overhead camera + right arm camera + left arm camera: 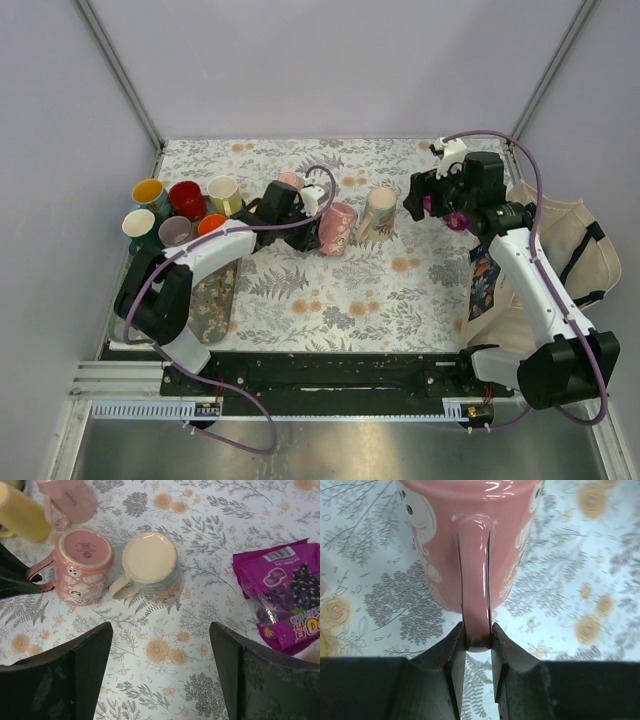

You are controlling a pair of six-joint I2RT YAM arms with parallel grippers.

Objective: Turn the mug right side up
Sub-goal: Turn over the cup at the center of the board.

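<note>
A pink mug (338,228) with white figures is held upside down just above the floral cloth; it also shows in the left wrist view (470,540) and the right wrist view (82,565). My left gripper (478,635) is shut on its handle (475,580), reaching in from the mug's left (316,228). A cream mug (378,213) stands upside down just right of it, base up in the right wrist view (150,562). My right gripper (160,627) is open and empty, held above the cloth to the right of the cream mug (418,200).
Several upright mugs cluster at the far left (187,198). Another pink mug (291,182) sits behind my left gripper. A purple snack packet (285,600) lies under my right wrist. A cloth bag (560,240) is at the right edge. A patterned flat item (215,295) lies at the left front.
</note>
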